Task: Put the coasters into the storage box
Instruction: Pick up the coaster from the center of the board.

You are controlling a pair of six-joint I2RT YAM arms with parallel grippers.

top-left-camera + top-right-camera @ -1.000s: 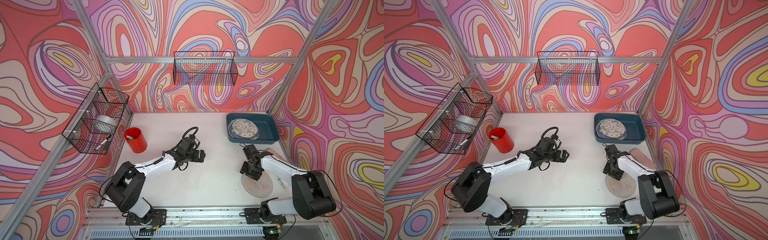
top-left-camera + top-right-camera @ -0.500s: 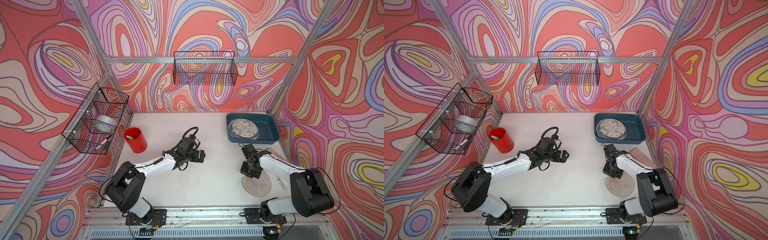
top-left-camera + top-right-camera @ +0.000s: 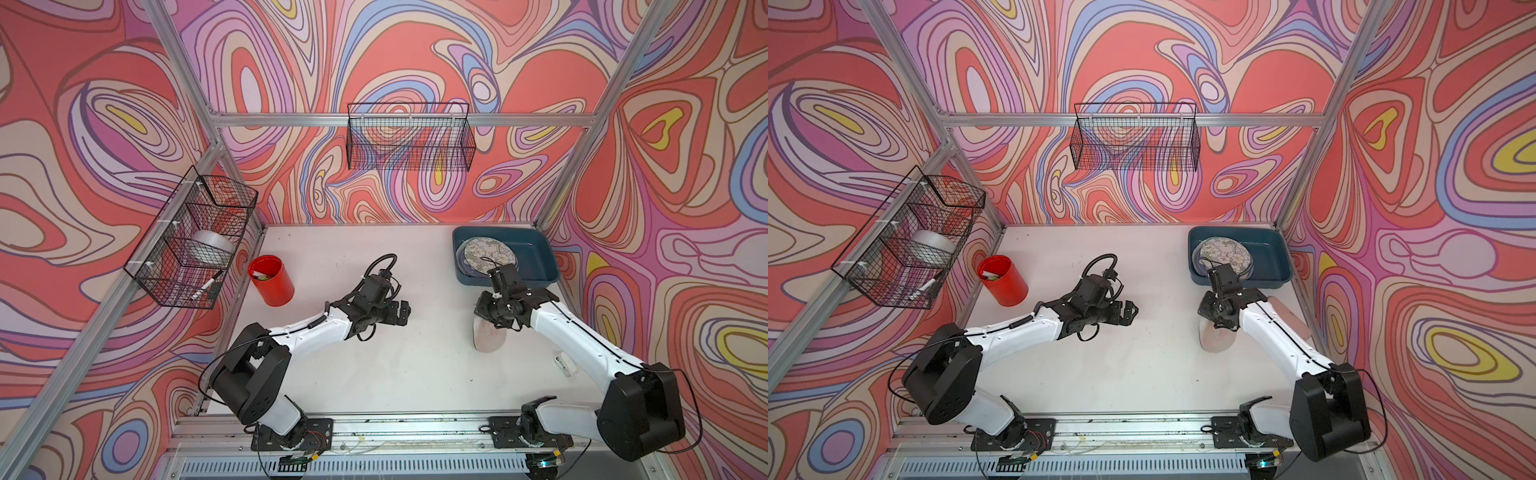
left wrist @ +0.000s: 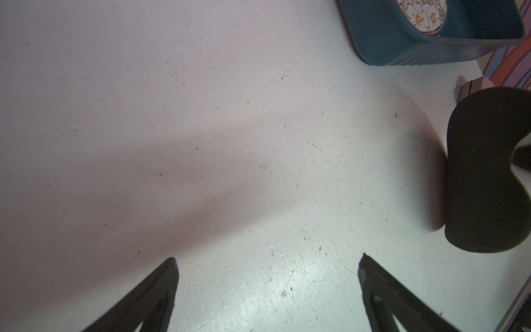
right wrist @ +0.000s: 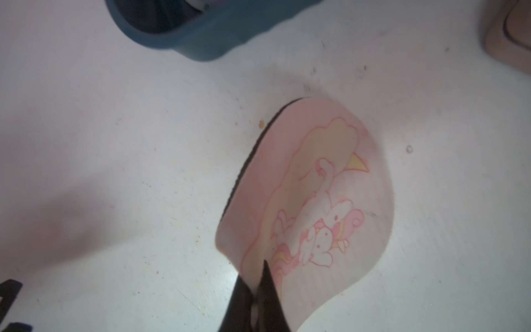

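The teal storage box [image 3: 536, 259] [image 3: 1273, 266] stands at the back right, with a stack of printed coasters [image 3: 490, 254] [image 3: 1225, 255] inside. My right gripper [image 5: 257, 273] [image 3: 487, 322] is shut on the rim of a pink unicorn coaster [image 5: 316, 201]. That coaster [image 3: 490, 336] [image 3: 1214, 338] hangs bent and nearly on edge, in front of the box. Its black underside [image 4: 485, 172] shows in the left wrist view, beside the box [image 4: 402, 43]. My left gripper [image 4: 267, 261] [image 3: 401, 312] is open over bare table at mid-table, with nothing between its fingers.
A red cup [image 3: 271, 280] stands at the left. Black wire baskets hang on the left wall [image 3: 195, 241] and the back wall [image 3: 409, 137]. A beige flat object [image 3: 1287, 316] lies by the right wall, and a small white item [image 3: 564, 362] lies under the right arm.
My right gripper closed on the pink coaster and raised it from flat on the table to nearly on edge, moving back toward the box. The left arm has not moved.
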